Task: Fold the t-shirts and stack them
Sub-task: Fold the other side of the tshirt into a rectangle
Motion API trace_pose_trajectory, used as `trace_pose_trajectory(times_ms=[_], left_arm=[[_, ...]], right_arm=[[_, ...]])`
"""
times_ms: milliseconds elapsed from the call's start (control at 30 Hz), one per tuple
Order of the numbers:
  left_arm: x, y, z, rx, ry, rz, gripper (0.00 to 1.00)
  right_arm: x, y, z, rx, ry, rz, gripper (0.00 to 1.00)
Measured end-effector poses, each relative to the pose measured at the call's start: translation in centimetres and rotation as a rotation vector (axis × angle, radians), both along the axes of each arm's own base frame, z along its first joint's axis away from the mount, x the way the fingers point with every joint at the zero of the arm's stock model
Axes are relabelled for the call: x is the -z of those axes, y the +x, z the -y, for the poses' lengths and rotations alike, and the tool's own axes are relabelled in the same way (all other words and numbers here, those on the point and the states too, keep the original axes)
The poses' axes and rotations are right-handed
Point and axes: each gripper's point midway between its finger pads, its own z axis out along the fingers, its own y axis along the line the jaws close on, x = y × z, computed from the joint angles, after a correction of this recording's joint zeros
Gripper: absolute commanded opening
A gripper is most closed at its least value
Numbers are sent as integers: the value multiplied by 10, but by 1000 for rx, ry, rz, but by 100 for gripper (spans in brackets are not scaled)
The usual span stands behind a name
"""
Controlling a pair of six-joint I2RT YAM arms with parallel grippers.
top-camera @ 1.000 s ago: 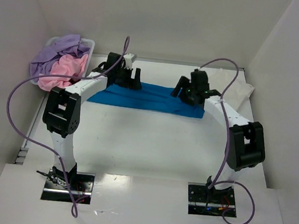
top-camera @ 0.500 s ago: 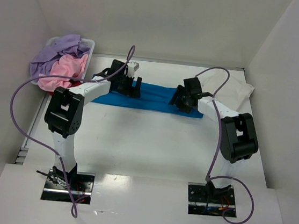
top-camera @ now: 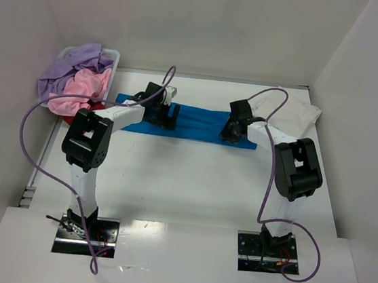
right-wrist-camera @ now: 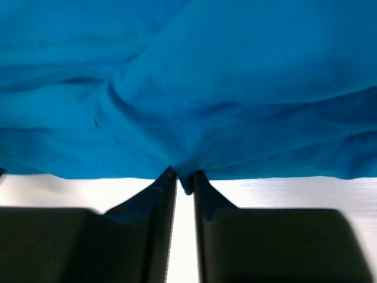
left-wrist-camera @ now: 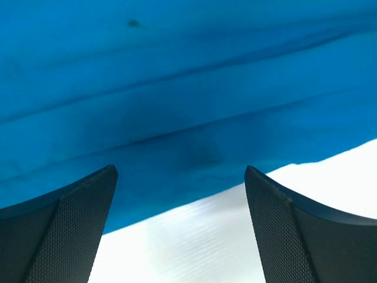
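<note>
A bright blue t-shirt (top-camera: 198, 121) lies folded into a long strip across the far middle of the table. My left gripper (top-camera: 161, 118) stands open over the strip's near edge at its left part; in the left wrist view the blue cloth (left-wrist-camera: 177, 88) and bare table show between its wide-apart fingers (left-wrist-camera: 76, 224). My right gripper (top-camera: 231, 132) is shut on the blue t-shirt's near edge at the right part, and a pinch of blue cloth (right-wrist-camera: 188, 183) sits between its fingertips. A white t-shirt (top-camera: 301, 117) lies at the far right.
A white basket (top-camera: 66, 52) at the far left holds lavender (top-camera: 74, 67), pink (top-camera: 78, 91) and dark red (top-camera: 96, 106) t-shirts, heaped above its rim. White walls close in the table at the left, back and right. Purple cables loop above both arms.
Both grippers have come down to the blue t-shirt's near edge. The right gripper has closed on that edge. The left gripper has stayed open.
</note>
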Motion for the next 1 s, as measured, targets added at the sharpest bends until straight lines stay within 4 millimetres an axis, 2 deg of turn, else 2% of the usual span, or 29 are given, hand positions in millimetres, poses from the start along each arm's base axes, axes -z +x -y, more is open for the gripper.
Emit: trace_pose_trajectory(times_ms=[100, 200, 467, 567, 700, 767, 800, 867, 900, 1000], left_arm=[[5, -4, 5, 8, 15, -9, 96], [6, -6, 8, 13, 24, -10, 96], [16, -5, -1, -22, 67, -17, 96], [24, -6, -3, -31, 79, -33, 96], [24, -3, -4, -51, 81, -30, 96], [24, -3, -5, -56, 82, -31, 96], [24, -3, -5, -56, 82, -31, 96], [24, -3, -5, -57, 82, -30, 96], [24, -3, -5, -57, 82, -30, 96], [24, -2, -5, -58, 83, -30, 96]], right_arm=[[-5, 5, 0, 8, -2, 15, 5], [-18, 18, -2, 15, -3, 53, 1], [-48, 71, -15, -2, -10, 157, 4], [-50, 92, -20, -17, -23, 182, 7], [-44, 112, -23, -30, -51, 198, 12], [-40, 120, -23, -31, -69, 197, 17], [-39, 123, -23, -32, -79, 198, 28], [-38, 127, -22, -34, -92, 198, 41], [-40, 128, -21, -34, -95, 201, 55], [-47, 133, -17, -32, -96, 216, 69]])
